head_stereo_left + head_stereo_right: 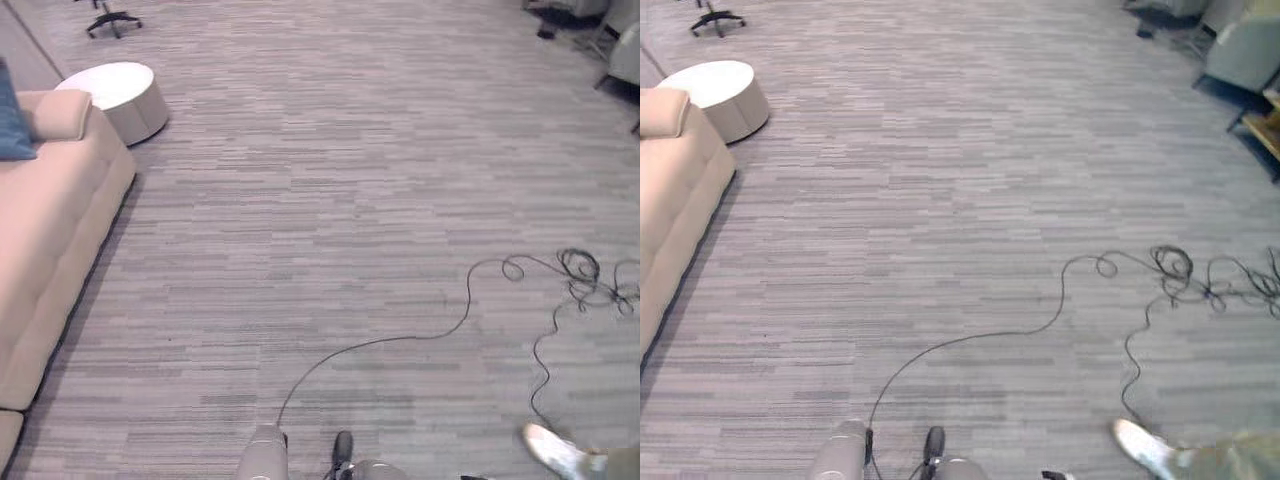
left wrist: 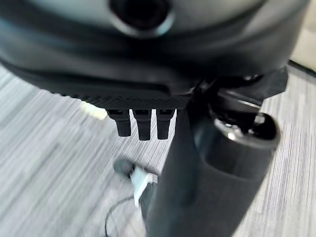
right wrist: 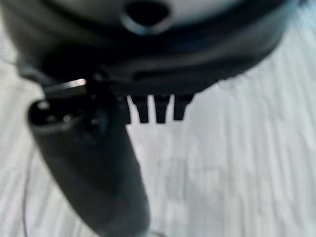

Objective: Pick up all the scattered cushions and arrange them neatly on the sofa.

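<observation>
The long beige upholstered sofa [image 1: 50, 230] runs along the robot's left, a blue cushion [image 1: 14, 125] propped at its far end beside a beige cushion [image 1: 62, 113]; just past it stands a round white low table [image 1: 118, 95] on the grey striped carpet [image 1: 340, 180]; the left hand [image 2: 140, 106] hangs with fingers straight, holding nothing; the right hand [image 3: 153, 98] likewise, fingers straight and empty; a person's white shoe [image 1: 552, 450] steps in near right.
</observation>
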